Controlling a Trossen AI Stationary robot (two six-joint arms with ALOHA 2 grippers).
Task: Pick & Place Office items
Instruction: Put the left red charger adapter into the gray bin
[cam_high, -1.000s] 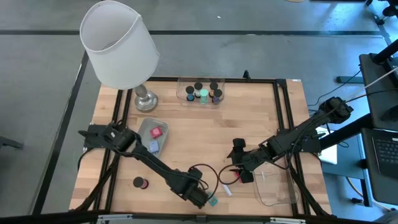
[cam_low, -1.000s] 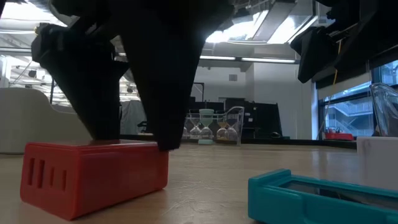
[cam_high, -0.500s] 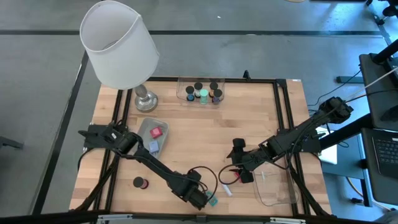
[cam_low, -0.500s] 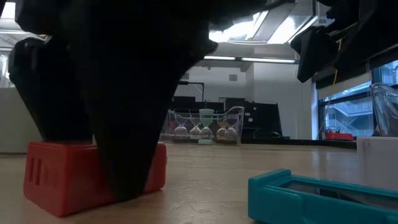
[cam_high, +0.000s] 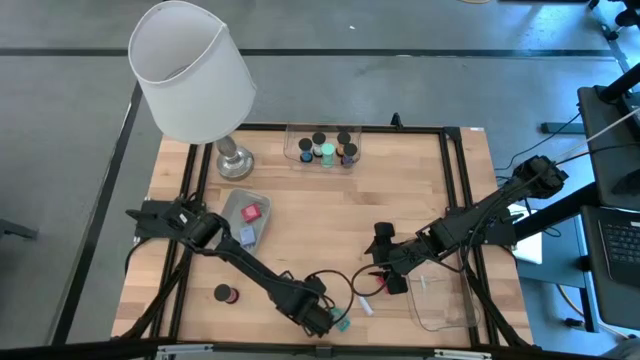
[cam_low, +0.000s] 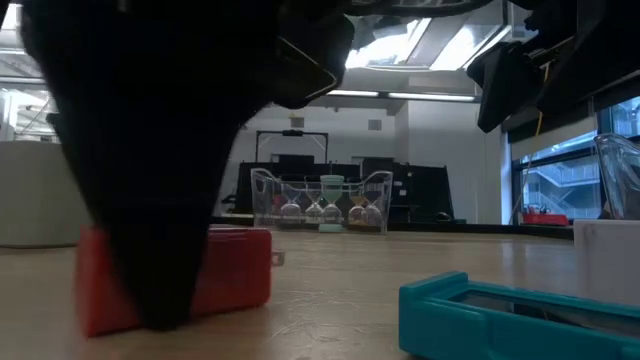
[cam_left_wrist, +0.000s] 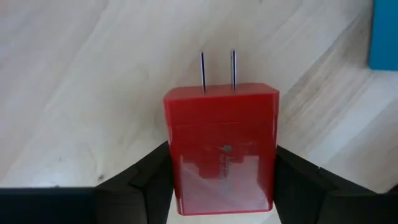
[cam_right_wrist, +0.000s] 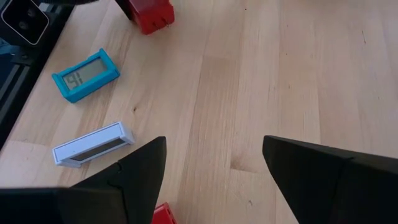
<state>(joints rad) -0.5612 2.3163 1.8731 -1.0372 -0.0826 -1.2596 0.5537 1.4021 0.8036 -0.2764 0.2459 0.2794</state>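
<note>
Near the table's front edge, left gripper (cam_high: 318, 320) is down at the wood, its fingers (cam_left_wrist: 149, 180) on either side of a red plug block (cam_left_wrist: 222, 149); two metal prongs point away from the wrist; jaws are spread just wider than the block, flanking its sides, and whether they already press it cannot be told; low view shows the block (cam_low: 235, 275) resting flat on the table (cam_low: 330, 315), not lifted.

Teal display piece (cam_right_wrist: 85, 75) lies just beside the block; small white stick (cam_right_wrist: 93, 145) lies near it, toward the right arm.

Right gripper (cam_high: 390, 270) waits near mid-table, jaws wide apart, nothing between them; clear tray (cam_high: 445, 305) sits just beside it at the front right; another tray (cam_high: 245, 222) on the left holds a red piece; a back tray (cam_high: 325, 148) holds dark cylinders; a lone cylinder (cam_high: 227, 293) sits front left; lamp (cam_high: 195, 75) at back left.

Risks, as judged: grip sits low on the block's rear half, so closing off-centre could twist it or squirt it forward; smooth plastic sides may slip on lift; a swing outward could knock the teal piece, it being so close.
</note>
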